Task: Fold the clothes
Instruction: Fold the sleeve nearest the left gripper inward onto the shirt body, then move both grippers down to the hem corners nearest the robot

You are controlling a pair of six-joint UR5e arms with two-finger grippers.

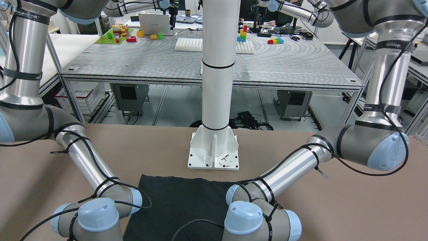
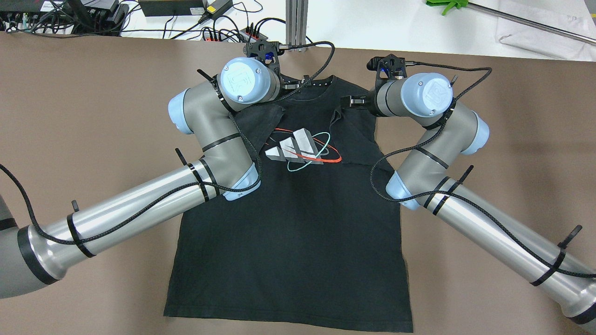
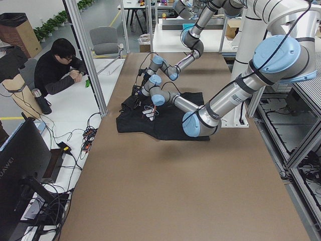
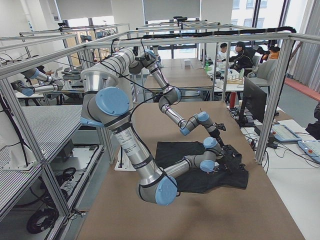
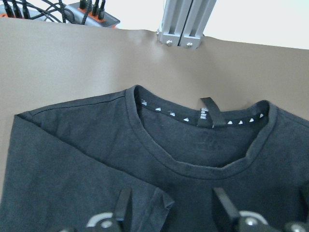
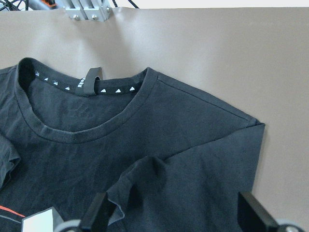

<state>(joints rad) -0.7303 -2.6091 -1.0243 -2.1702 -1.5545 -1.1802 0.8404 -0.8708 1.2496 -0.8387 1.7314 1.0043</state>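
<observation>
The clothes are one black T-shirt [image 2: 298,242] lying flat, chest up, on the brown table, with a grey and red print [image 2: 298,149]. Both sleeves lie folded inward onto the chest, one [image 2: 265,123] under my left wrist and one [image 2: 356,135] by my right. My left gripper [image 5: 171,205] hovers open over the shirt's shoulder beside the collar [image 5: 203,116], a sleeve corner close to one finger. My right gripper [image 6: 175,212] stands open over the other shoulder, its fingers wide apart above the folded sleeve flap [image 6: 145,179]. Neither holds cloth.
The white pillar base [image 1: 214,150] stands just behind the shirt's hem. Power strips and cables [image 2: 223,32] and an aluminium post [image 2: 297,18] line the table's far edge. A seated person [image 3: 57,70] and a monitor [image 3: 20,165] are past that edge.
</observation>
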